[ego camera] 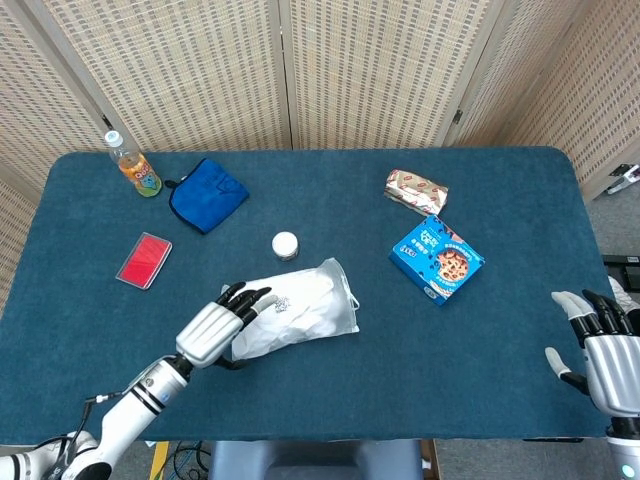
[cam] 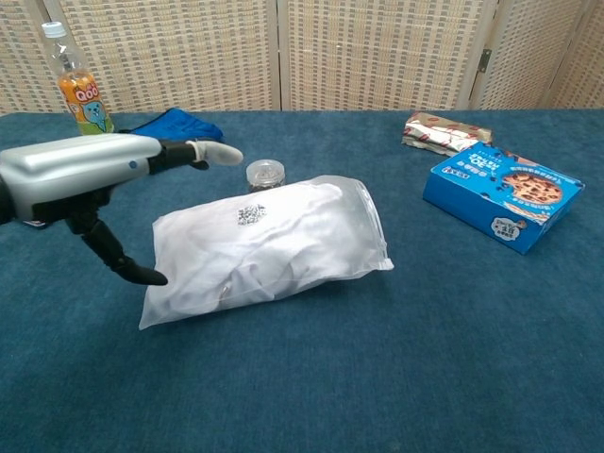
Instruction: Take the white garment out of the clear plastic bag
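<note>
Clear plastic bag (cam: 274, 245) (white garment (cam: 283, 236) inside) lies flat mid-table.

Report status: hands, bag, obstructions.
Left hand open, over the bag's left end, no grip visible. Right hand open at table edge. Garment inside. Jar just behind bag.

Screened lab table (ego camera: 520, 200) (blue cloth)

A glossy clear plastic bag (ego camera: 295, 310) lies on matt blue cloth table (ego camera: 480, 340); silvery, black-fingered robot hand (ego camera: 215, 330).
</note>
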Action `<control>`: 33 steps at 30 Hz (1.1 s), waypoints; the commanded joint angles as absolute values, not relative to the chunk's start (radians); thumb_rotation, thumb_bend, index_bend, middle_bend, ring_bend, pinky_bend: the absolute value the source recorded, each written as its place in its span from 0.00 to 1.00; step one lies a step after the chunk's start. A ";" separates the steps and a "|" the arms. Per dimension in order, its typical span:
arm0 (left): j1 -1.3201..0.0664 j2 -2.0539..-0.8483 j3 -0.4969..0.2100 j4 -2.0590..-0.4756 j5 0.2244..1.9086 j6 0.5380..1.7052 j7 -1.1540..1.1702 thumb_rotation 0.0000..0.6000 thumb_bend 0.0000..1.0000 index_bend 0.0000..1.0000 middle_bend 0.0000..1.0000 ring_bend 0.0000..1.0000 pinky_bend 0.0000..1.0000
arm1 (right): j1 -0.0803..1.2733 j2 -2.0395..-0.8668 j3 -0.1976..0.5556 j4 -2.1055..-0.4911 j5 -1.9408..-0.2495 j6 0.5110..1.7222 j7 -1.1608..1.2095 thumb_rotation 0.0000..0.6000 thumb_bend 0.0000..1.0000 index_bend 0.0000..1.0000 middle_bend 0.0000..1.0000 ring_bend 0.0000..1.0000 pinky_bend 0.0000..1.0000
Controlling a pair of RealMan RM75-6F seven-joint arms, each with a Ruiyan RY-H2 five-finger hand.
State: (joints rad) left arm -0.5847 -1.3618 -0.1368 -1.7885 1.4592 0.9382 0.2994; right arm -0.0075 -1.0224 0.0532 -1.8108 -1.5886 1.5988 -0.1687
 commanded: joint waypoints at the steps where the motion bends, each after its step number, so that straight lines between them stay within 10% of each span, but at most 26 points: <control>1: -0.619 -1.407 -0.143 -1.757 1.421 0.918 0.371 1.00 0.11 0.01 0.03 0.11 0.03 | -0.007 -1.021 0.053 -1.813 -1.588 1.597 -0.170 1.00 0.24 0.18 0.21 0.12 0.16; 33: -0.745 -1.521 -0.167 -1.490 1.117 0.891 0.563 1.00 0.11 0.01 0.03 0.12 0.03 | 0.001 -1.023 0.052 -1.820 -1.571 1.572 -0.184 1.00 0.24 0.18 0.21 0.12 0.16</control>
